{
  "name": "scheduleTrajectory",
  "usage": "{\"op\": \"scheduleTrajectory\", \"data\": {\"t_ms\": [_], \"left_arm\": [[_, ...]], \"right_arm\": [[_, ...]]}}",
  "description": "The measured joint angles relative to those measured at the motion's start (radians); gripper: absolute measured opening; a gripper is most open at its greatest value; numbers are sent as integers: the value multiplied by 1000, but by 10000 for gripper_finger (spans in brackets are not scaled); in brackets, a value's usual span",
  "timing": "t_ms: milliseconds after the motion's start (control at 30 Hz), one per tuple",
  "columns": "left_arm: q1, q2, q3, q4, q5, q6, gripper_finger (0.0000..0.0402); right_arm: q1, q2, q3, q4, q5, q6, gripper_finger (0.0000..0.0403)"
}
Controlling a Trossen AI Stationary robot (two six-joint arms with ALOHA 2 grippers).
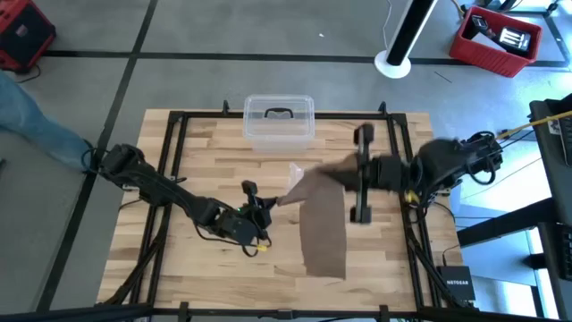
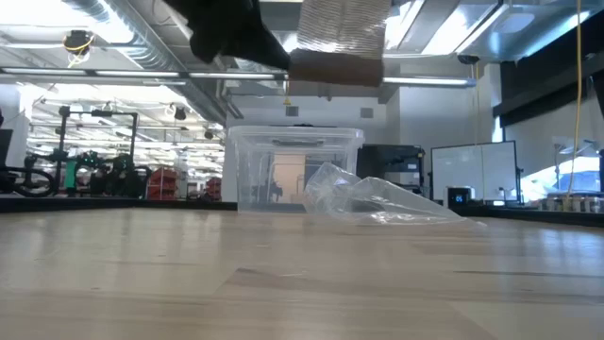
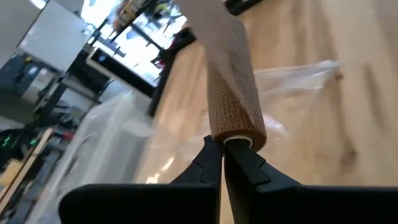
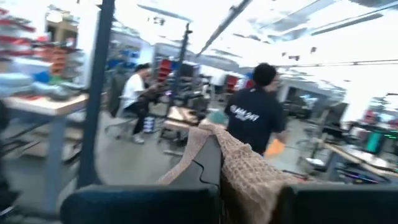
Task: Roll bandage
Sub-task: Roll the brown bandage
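The bandage (image 1: 326,233) is a dull brown mesh strip, held in the air between both grippers. Part of it is wound into a roll (image 3: 233,93), which hangs above the table's middle (image 2: 335,66). From the roll the flat strip (image 2: 344,19) climbs out of the low view. My left gripper (image 1: 268,207) is shut at the roll's end on the table's left side (image 3: 222,149). My right gripper (image 1: 347,170), raised high over the right half, is shut on the strip (image 4: 221,155). My left gripper meets the roll's end (image 3: 239,140) with its shut fingertips (image 3: 208,155), coming along the roll's length from the table's left. Whether the tips pinch a layer or sit in the core is hidden by the roll. The roll is lifted clear of the table. My right gripper holds the flat strip away from the roll. The mesh cloth (image 4: 249,174) comes out between the fingers and drapes over one of them. One layer or several, I cannot tell. The strip is clear of the table.
A clear plastic box with a dark handle (image 1: 279,121) stands at the far edge. A crinkled clear plastic bag (image 2: 377,200) lies in front of it, under the roll. Dark frame rails (image 1: 174,179) run along the table's sides. People (image 4: 255,118) are in the room beyond.
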Motion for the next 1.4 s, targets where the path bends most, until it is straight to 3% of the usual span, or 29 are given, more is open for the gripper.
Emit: {"op": "scheduleTrajectory", "data": {"t_ms": [200, 500, 667, 833, 1000, 1200, 1400], "left_arm": [[-36, 71, 0, 163, 43, 76, 0], [-86, 92, 0, 242, 83, 95, 0], [-121, 92, 0, 298, 83, 120, 0], [-147, 92, 0, 302, 85, 74, 0], [-167, 92, 0, 294, 96, -7, 0], [-166, 92, 0, 294, 222, -87, 0], [-157, 92, 0, 294, 252, -191, 0]], "right_arm": [[-185, 11, 3, -30, -8, 60, 6], [-411, 93, -25, -167, -20, 106, 15], [-493, 160, -38, -300, -144, 83, 26], [-526, 231, -40, -453, -268, 163, 95], [-531, 283, -41, -618, -466, 173, 182], [-529, 286, -57, -679, -486, 248, 251], [-530, 262, -61, -827, -480, 315, 275]]}}
